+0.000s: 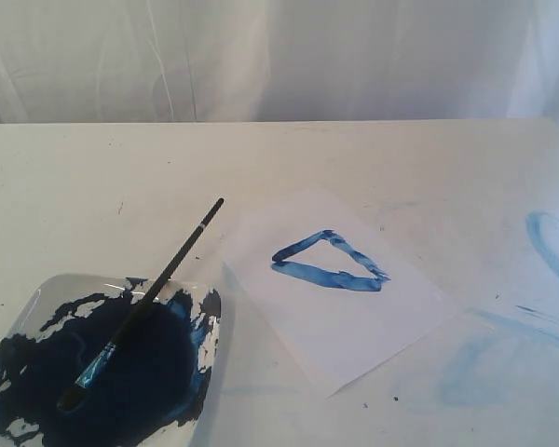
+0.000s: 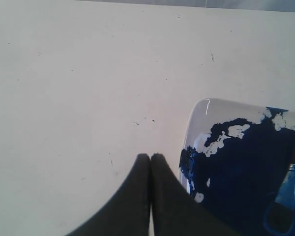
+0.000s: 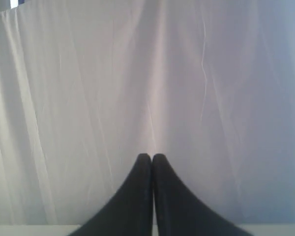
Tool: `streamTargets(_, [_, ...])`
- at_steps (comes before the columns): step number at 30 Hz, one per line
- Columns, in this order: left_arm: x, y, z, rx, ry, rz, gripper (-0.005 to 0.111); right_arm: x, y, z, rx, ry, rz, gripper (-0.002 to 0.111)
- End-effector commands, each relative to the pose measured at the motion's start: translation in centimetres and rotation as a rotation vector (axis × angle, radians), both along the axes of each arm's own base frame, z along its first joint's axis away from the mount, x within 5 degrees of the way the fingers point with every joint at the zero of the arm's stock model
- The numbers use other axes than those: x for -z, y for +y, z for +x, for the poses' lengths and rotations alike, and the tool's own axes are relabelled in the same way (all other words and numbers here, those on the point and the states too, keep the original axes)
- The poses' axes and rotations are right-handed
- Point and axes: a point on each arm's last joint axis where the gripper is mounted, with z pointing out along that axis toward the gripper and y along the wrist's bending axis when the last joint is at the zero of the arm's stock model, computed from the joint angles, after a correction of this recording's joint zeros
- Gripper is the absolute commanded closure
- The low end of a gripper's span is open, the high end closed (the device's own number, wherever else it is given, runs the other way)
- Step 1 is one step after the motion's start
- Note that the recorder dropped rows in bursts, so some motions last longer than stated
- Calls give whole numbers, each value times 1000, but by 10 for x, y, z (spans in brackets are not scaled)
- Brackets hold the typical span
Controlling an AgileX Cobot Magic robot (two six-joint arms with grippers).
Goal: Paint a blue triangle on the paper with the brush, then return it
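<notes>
The paper (image 1: pixel 354 317) lies on the table right of centre, with the blue triangle (image 1: pixel 329 262) painted on its upper half. The brush (image 1: pixel 149 298) rests with its bristle end in the white tray of dark blue paint (image 1: pixel 212 321) at the front left, handle sticking out up and to the right; its ferrule (image 2: pixel 289 189) shows in the left wrist view. My left gripper (image 2: pixel 151 156) is shut and empty, hovering beside the tray's rim (image 2: pixel 191 123). My right gripper (image 3: pixel 151 156) is shut and empty, facing the white curtain. Neither gripper shows in the exterior view.
Pale blue smears and arcs of old paint (image 1: pixel 550 247) mark the table at the right, with a faint patch (image 1: pixel 475 372) near the front. A white curtain (image 1: pixel 279 56) hangs behind the table's far edge.
</notes>
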Motion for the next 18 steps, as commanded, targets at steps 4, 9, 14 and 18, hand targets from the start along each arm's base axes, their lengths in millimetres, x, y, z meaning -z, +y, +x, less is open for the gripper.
streamTargets(4, [1, 0, 0, 5, -3, 0, 107, 0, -5, 2, -210, 225, 600, 108])
streamTargets(9, [1, 0, 0, 4, -3, 3, 107, 13, -7, 9, -254, 348, 840, 108])
streamTargets(14, [1, 0, 0, 4, -3, 3, 107, 56, -7, 24, -3, 443, 473, 108])
streamTargets(18, [1, 0, 0, 4, -3, 3, 107, 84, -3, 31, 134, 288, -73, 108])
